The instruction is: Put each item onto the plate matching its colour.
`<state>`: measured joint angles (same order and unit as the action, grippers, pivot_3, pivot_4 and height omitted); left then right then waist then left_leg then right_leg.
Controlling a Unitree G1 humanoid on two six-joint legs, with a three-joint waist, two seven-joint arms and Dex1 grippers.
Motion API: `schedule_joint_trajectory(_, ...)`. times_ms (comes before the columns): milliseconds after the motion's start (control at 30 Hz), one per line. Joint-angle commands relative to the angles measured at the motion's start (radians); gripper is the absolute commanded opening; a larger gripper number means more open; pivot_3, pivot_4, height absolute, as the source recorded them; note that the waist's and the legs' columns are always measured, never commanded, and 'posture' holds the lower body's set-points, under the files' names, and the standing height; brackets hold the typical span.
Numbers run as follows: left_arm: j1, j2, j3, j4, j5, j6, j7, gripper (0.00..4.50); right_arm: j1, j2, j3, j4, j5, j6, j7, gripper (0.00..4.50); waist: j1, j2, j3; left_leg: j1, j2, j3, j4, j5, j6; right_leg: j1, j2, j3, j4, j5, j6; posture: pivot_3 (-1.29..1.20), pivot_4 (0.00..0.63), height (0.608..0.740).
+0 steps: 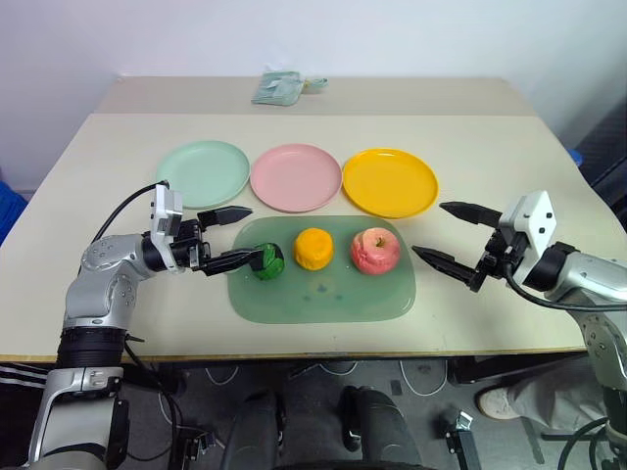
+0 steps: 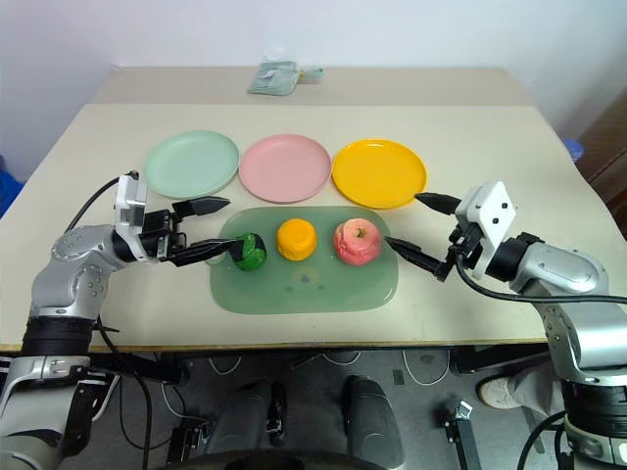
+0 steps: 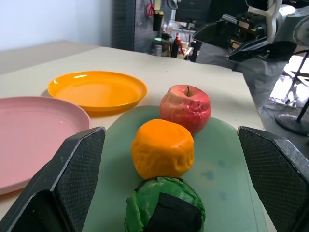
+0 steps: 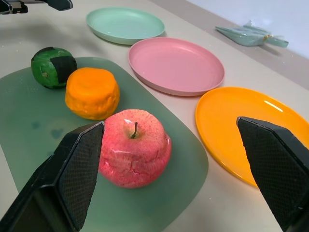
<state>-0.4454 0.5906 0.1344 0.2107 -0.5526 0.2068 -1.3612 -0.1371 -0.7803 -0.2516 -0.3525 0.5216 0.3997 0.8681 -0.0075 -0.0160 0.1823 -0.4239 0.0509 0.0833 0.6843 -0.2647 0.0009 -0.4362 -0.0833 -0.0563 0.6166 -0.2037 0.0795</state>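
Observation:
Three items sit in a row on a green cutting board (image 1: 323,294): a dark green lumpy one (image 1: 268,262), an orange-yellow fruit (image 1: 313,248) and a pinkish-red apple (image 1: 376,251). Behind the board lie the mint green plate (image 1: 203,173), the pink plate (image 1: 296,177) and the yellow plate (image 1: 390,181), all bare. My left gripper (image 1: 236,236) is open at the board's left end, its near finger tip right beside the green item. My right gripper (image 1: 441,232) is open just right of the apple, holding nothing.
A small pale green packet (image 1: 277,87) lies at the far edge of the table. A black cable runs from my left wrist across the table's left part. The table's front edge is close below the board.

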Motion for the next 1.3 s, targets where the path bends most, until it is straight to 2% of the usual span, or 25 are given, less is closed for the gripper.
schedule_joint_trajectory(33,-0.008,0.014,0.009,-0.028,-0.009,-0.009,-0.009,4.5,-0.023,-0.014,-0.024,-0.038,0.009,0.002,-0.012,4.46,0.0,0.0,0.0,0.0,0.0,0.0,0.0,0.0,0.0,0.0,0.0,0.0,0.0,0.0,0.0,0.0,0.15,0.74)
schedule_joint_trajectory(567,0.0,0.061,0.055,-0.027,-0.024,-0.011,-0.006,4.5,-0.107,0.031,0.061,-0.013,-0.033,-0.025,-0.046,4.46,0.001,0.0,0.0,0.0,0.0,0.0,0.0,0.0,0.0,0.0,0.0,0.0,0.0,0.0,0.0,0.0,0.15,0.74)
schedule_joint_trajectory(833,-0.081,0.06,0.004,0.012,-0.001,0.009,-0.042,4.5,-0.055,0.057,0.044,-0.075,-0.031,-0.018,-0.089,4.46,0.014,0.0,0.0,0.0,0.0,0.001,0.0,0.0,0.0,0.0,0.0,0.0,-0.001,0.0,0.0,0.0,0.15,0.74)
schedule_joint_trajectory(1033,-0.091,0.089,-0.05,-0.003,-0.023,0.132,-0.109,4.5,-0.034,0.016,0.022,-0.136,0.077,0.057,-0.031,4.46,0.018,0.0,0.0,0.0,0.0,0.001,0.0,0.0,0.0,-0.001,0.0,0.0,-0.001,0.0,0.0,0.0,0.15,0.74)
schedule_joint_trajectory(1167,-0.067,0.087,-0.086,0.025,0.054,0.063,-0.101,4.5,-0.018,-0.017,0.006,-0.227,0.206,0.139,0.007,4.46,0.019,0.0,0.0,0.0,0.0,0.0,0.0,0.0,0.0,-0.001,0.0,0.0,-0.001,0.0,0.0,0.0,0.15,0.74)
schedule_joint_trajectory(1300,-0.07,0.047,-0.123,0.083,0.149,-0.041,-0.032,4.5,-0.011,-0.04,0.01,-0.29,0.224,0.163,-0.004,4.46,0.021,0.0,0.0,-0.001,0.0,0.0,0.0,0.0,0.0,-0.001,0.0,0.0,-0.001,0.0,-0.001,0.0,0.15,0.74)
